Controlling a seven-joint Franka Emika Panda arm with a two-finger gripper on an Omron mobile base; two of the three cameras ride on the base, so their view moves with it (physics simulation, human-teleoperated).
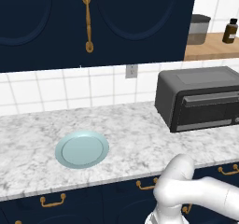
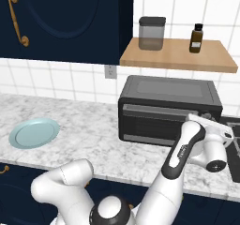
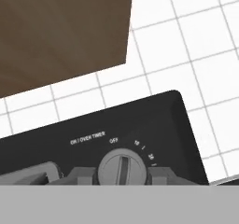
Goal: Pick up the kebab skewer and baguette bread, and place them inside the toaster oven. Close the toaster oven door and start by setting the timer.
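I am looking at the toaster oven [image 2: 168,109], which is sitting on the marble tabletop [image 1: 135,134] against the tiled wall, under the wooden shelf [image 2: 178,55]. The toaster oven door [image 1: 210,108] is sitting closed, its bar handle running along the top edge. My end effector [image 3: 122,178] is pressing at the right end of the oven front, its fingers [image 3: 81,175] closed on the timer knob [image 3: 122,168], whose pointer is standing just below the OFF mark. Well to the left of the oven, a pale blue plate [image 1: 82,149] is lying on the tabletop.
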